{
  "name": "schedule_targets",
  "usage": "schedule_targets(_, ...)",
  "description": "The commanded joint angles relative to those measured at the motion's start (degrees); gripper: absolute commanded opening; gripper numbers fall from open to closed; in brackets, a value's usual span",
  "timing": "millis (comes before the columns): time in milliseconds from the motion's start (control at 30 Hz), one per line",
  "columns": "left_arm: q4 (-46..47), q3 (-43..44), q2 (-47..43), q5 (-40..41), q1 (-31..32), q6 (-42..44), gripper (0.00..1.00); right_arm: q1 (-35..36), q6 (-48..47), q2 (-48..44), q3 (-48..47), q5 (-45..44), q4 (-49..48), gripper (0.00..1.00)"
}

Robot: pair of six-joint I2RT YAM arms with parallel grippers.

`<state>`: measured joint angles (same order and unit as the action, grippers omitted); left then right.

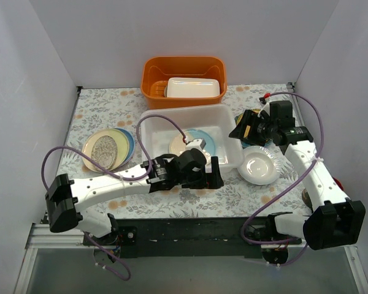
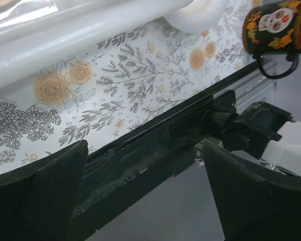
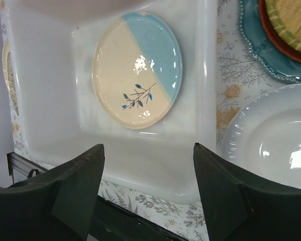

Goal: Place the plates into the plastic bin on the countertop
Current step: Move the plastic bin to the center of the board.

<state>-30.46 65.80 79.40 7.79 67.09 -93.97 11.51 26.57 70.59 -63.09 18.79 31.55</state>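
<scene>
bin: large white translucent plastic tub point(image 3: 45, 100), mid countertop point(image 2: 140, 75)
done: cream-and-blue round plate point(image 3: 138, 70) flat on bin floor
right gripper point(image 3: 146, 148): apart, empty, above it
left gripper point(image 2: 144, 145): apart, empty
next, likely: round white plate point(image 3: 271, 135) beside bin

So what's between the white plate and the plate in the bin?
Only the bin wall and a strip of bare cloth, clearest in the right wrist view.

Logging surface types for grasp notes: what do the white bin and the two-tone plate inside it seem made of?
Plastic bin: likely translucent plastic, milky walls with soft sheen. Two-tone plate: probably glazed ceramic, judging by its sharp glossy highlights.
</scene>
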Motion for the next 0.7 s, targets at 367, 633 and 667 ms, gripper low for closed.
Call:
schedule_targets(367, -4.0, -14.6, -4.3, 12.7, 0.2, -5.7, 0.98, -10.9, -5.1, -4.1, 6.0, 6.5, 1.4, 0.78)
schedule_targets(633, -3.9, -16.1, -3.6, 12.2, -7.6, -1.7, 0.98, -12.8, -5.6, -3.8, 7.0, 7.4, 1.3, 0.78)
schedule_targets(667, -3.9, -16.1, -3.5, 12.0, -9.2, -0.9, 0.98, -13.0, -5.7, -3.5, 7.2, 7.6, 1.2, 0.78)
